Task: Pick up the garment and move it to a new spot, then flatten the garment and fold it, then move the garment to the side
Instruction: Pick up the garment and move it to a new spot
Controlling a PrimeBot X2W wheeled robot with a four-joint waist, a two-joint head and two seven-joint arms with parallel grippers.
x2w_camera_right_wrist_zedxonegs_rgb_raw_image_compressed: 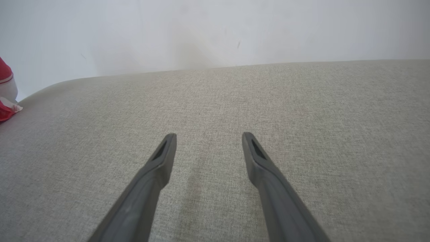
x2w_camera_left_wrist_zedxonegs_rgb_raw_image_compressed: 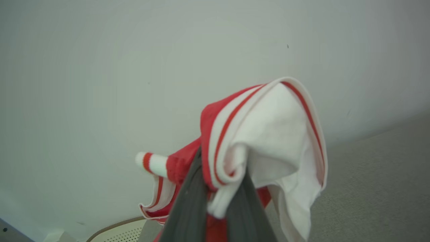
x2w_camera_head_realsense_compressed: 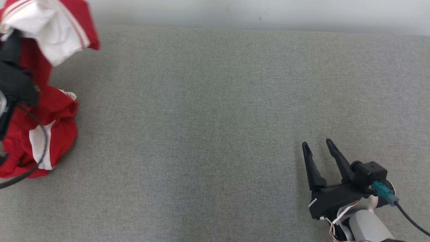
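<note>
At the far left of the grey fabric surface [x2w_camera_head_realsense_compressed: 201,134]: red-and-white garment [x2w_camera_head_realsense_compressed: 50,111], bunched and partly raised, lower folds apparently resting on the cloth.

Pinched by the left gripper [x2w_camera_left_wrist_zedxonegs_rgb_raw_image_compressed: 220,198], jaws clenched on a fold of the striped hem, where white lining meets red cloth. Looks a sensible hold: near an edge, so the bulk can hang free and come away cleanly for carrying to a new spot. White lining flopped outward over the fingers, likely just from the lift.

At the near right, well apart from the garment: right gripper [x2w_camera_head_realsense_compressed: 317,143], low over bare surface, jaws spread wide and grasping nothing. Probably parked there to stay clear of the carry, or ready to take a second corner for flattening.

Judged as the first step: pick-up in hand; relocating, flattening, folding and setting aside not yet done.

Containers: none certain. Low in the left wrist view, a pale perforated rim [x2w_camera_left_wrist_zedxonegs_rgb_raw_image_compressed: 124,232], perhaps a basket or a seat; cannot tell which, nor anything of contents.
</note>
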